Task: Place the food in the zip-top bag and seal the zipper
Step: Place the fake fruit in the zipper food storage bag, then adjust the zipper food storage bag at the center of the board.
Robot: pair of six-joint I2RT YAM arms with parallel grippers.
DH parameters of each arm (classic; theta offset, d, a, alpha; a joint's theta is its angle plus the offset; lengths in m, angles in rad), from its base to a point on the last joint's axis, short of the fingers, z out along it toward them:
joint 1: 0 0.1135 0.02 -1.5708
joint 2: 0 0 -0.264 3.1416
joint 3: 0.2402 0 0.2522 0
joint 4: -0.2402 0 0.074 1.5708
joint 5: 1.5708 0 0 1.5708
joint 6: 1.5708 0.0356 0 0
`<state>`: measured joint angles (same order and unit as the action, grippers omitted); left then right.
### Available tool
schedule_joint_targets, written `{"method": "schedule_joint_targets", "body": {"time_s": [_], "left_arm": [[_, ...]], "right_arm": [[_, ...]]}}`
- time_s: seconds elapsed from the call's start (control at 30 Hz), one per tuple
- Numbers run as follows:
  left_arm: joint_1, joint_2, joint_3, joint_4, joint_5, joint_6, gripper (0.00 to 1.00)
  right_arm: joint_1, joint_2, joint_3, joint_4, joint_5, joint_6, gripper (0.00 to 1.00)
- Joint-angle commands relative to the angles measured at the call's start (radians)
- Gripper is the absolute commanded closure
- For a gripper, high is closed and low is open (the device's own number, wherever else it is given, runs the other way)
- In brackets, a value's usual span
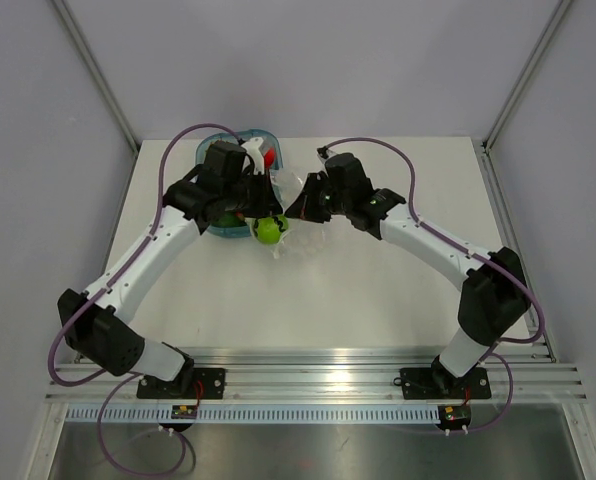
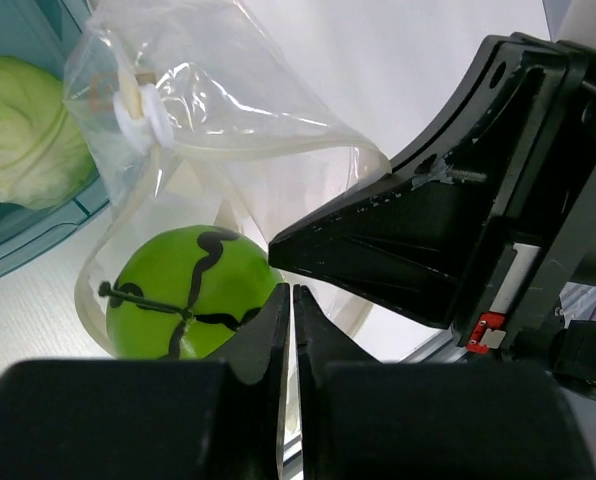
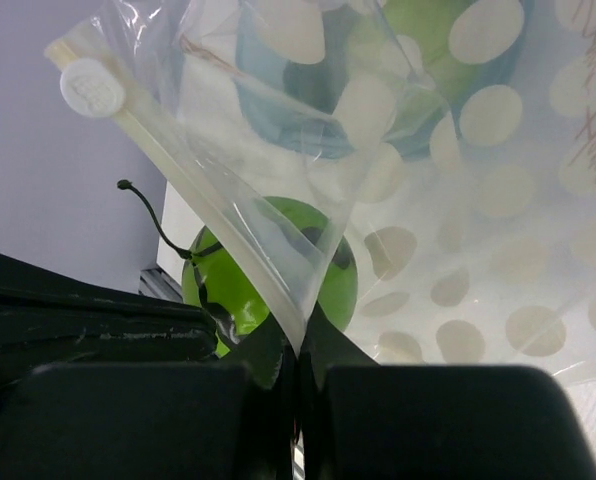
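Observation:
The zip-top bag [image 1: 294,190] hangs between my two grippers above the table, clear with pale round spots [image 3: 458,250]. A striped green watermelon sits at its open mouth. My right gripper [image 3: 296,335] is shut on the end of the zipper [image 3: 198,190], whose white slider [image 3: 91,88] sits at the far end. My left gripper [image 2: 291,292] is shut beside the watermelon, with a thin pale sliver of bag film between its fingers. A pale green cabbage [image 2: 23,130] lies in the blue tray [image 2: 38,240].
The blue tray [image 1: 248,134] stands at the back of the table, partly under my left wrist, with a red piece [image 1: 269,158] at its right edge. My right gripper's black body [image 2: 428,230] hangs close to the left one. Grey walls enclose the table.

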<state>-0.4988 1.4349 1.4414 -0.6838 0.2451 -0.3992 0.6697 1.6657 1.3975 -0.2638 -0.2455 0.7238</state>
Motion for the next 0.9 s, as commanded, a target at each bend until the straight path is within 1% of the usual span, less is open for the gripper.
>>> {"method": "schedule_joint_targets", "body": {"time_s": [0.0, 0.1, 0.17, 0.23, 0.3, 0.37, 0.43, 0.5, 0.53, 0.6, 0.73, 0.87], "left_arm": [[0.008, -0.042, 0.05, 0.004, 0.031, 0.02, 0.94], [0.034, -0.063, 0.082, -0.038, 0.03, 0.019, 0.94], [0.057, -0.089, 0.077, -0.071, 0.016, 0.02, 0.93], [0.117, -0.16, 0.033, -0.065, 0.011, 0.008, 0.93], [0.184, -0.238, -0.062, -0.024, 0.036, -0.007, 0.93], [0.219, -0.267, -0.14, 0.013, 0.065, -0.023, 0.92], [0.25, -0.277, -0.177, 0.029, 0.085, -0.041, 0.88], [0.252, -0.272, -0.219, 0.059, 0.137, -0.062, 0.89], [0.252, -0.272, -0.232, 0.079, 0.161, -0.076, 0.91], [0.25, -0.268, -0.28, 0.148, 0.213, -0.114, 0.94], [0.22, -0.209, -0.325, 0.204, 0.207, -0.144, 0.98], [0.131, -0.091, -0.314, 0.291, 0.146, -0.17, 1.0]], "right_arm": [[0.01, 0.011, -0.005, 0.087, -0.037, 0.029, 1.0], [0.008, 0.02, 0.001, 0.094, -0.043, 0.034, 1.0], [0.008, 0.023, 0.006, 0.094, -0.041, 0.034, 1.0], [0.01, 0.023, 0.008, 0.092, -0.043, 0.034, 1.0], [0.008, 0.026, 0.009, 0.092, -0.044, 0.032, 1.0], [0.008, 0.026, 0.009, 0.094, -0.049, 0.032, 1.0], [0.008, 0.026, 0.012, 0.094, -0.052, 0.034, 1.0], [0.008, 0.025, 0.014, 0.089, -0.052, 0.032, 1.0], [0.008, 0.023, 0.014, 0.086, -0.052, 0.029, 1.0], [0.008, 0.025, 0.018, 0.083, -0.052, 0.029, 1.0], [0.008, 0.02, 0.031, 0.08, -0.057, 0.029, 1.0], [0.008, 0.02, 0.043, 0.078, -0.07, 0.031, 1.0]]}}
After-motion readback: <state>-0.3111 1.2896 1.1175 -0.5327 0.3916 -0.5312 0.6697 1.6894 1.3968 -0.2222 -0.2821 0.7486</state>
